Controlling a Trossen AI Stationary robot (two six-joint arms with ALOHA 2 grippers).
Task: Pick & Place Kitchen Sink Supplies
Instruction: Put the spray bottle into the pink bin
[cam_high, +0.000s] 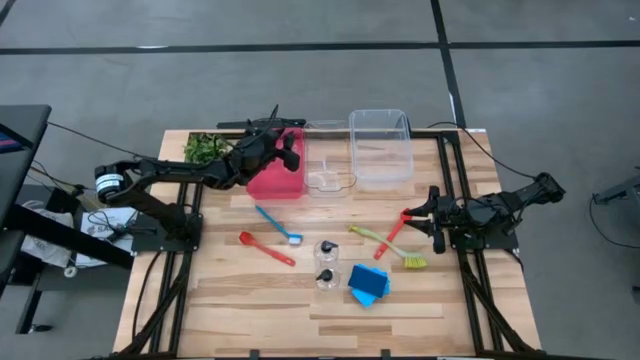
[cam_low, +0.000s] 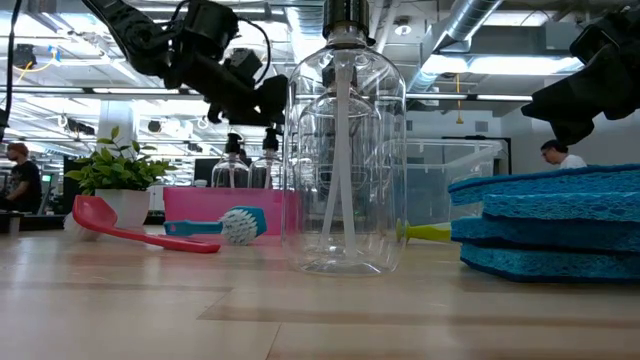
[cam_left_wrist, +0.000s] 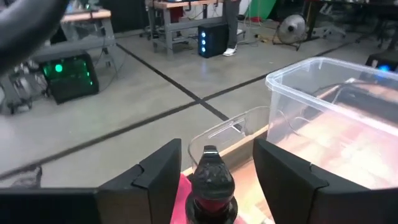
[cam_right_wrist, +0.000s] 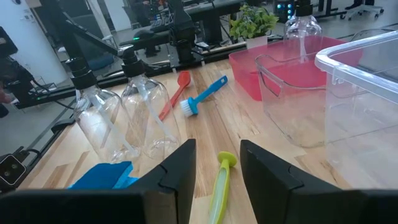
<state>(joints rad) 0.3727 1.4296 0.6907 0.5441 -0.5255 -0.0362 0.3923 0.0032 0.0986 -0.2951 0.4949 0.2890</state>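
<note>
High view: left gripper (cam_high: 287, 150) sits over the red bin (cam_high: 277, 176) at the back of the surface (cam_high: 230, 300). The step in hand looks like releasing a bottle into that bin. To do it well, the fingers should clear the cap fully, then the arm should lift straight up so the bottle is not tipped. Left arm reaches in from the left edge, elbow low, wrist bent over the bin. Right gripper (cam_high: 432, 215) waits well above the surface near the right edge, just beside the red utensil (cam_high: 392, 234) and the yellow-green brush (cam_high: 386, 246). 2 bottles (cam_high: 325, 264) stand mid-surface; blue sponges (cam_high: 368, 284) lie beside them; a blue brush (cam_high: 278, 224) and a red spoon (cam_high: 266, 248) lie to the left.

Low view: 2 bottles (cam_low: 248, 162) stand inside the red bin, the left gripper above them.

Left wrist view: fingers (cam_left_wrist: 158, 175) spread either side of a black cap (cam_left_wrist: 211, 180), apart from it.

Right wrist view: fingers (cam_right_wrist: 180, 167) part-spread, holding nothing, with the yellow-green brush between them on the surface.
</note>
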